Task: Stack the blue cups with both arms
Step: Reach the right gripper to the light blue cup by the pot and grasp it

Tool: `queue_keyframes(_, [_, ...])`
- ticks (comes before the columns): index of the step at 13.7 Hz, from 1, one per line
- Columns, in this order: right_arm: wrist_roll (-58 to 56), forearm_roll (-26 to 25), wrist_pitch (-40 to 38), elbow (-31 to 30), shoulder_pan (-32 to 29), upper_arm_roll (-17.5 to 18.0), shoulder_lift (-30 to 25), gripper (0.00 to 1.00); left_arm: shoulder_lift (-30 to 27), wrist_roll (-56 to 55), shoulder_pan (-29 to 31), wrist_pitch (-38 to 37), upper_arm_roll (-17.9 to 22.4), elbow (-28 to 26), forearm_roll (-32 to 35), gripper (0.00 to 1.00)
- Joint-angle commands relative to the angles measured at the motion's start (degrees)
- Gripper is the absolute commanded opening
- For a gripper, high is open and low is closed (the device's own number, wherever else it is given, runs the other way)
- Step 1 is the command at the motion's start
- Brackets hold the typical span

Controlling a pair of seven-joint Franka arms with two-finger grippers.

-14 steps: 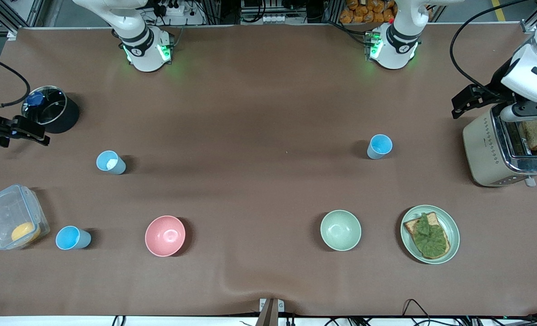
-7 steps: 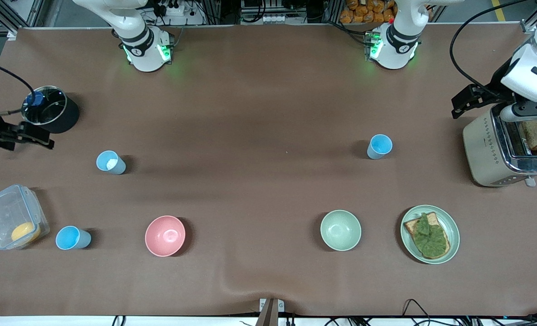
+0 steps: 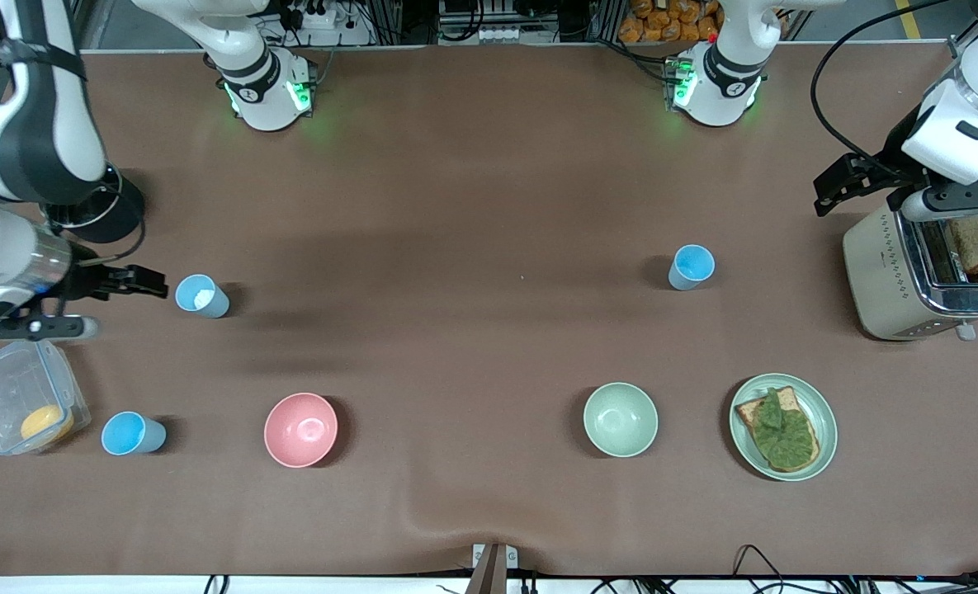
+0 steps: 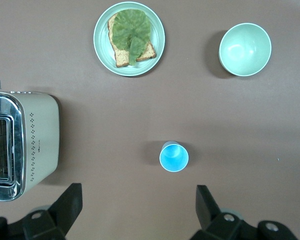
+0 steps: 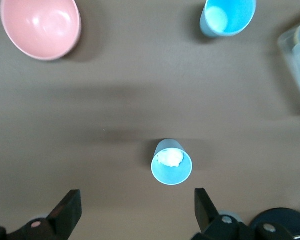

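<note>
Three blue cups stand upright and apart on the brown table. One cup [image 3: 202,295] [image 5: 171,162] holds a white lump. My right gripper [image 3: 146,284] [image 5: 136,210] hangs open and empty over the table just beside it, toward the right arm's end. A second cup [image 3: 132,434] [image 5: 227,17] stands nearer the front camera, next to a clear box. The third cup [image 3: 692,266] [image 4: 174,156] is toward the left arm's end. My left gripper [image 3: 835,186] [image 4: 138,205] is open and empty over the table beside the toaster, well apart from that cup.
A pink bowl [image 3: 300,429], a pale green bowl [image 3: 620,419] and a plate [image 3: 823,412] carrying toast with lettuce line the front. A toaster [image 3: 893,272] holds a bread slice. A clear box [image 3: 10,388] and a black pot [image 3: 121,216], half under the right arm, sit at the right arm's end.
The right arm has swung in from the table's end, bringing its gripper beside the cup with the white lump and covering the pot. The left arm has barely shifted.
</note>
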Motion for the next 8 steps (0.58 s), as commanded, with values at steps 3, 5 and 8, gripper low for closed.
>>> queue_keyframes(3, [0.6, -0.1, 19.5, -23.7, 0.5, -0.1, -7.2, 1.0, 0.1, -1.2, 0.2, -0.5, -1.0, 1.1, -1.0, 1.0])
queue_keyframes(5, [0.8, 0.0, 21.4, -25.6, 0.6, -0.1, -6.0, 1.0, 0.3, -1.0, 0.7, -0.5, -0.9, 1.0, -1.1, 1.0])
queue_keyframes(8, [1.0, -0.1, 24.2, -25.4, 0.6, -0.2, -2.7, 1.0, 0.4, -1.0, 0.8, -0.5, -0.5, 0.9, -1.1, 1.0])
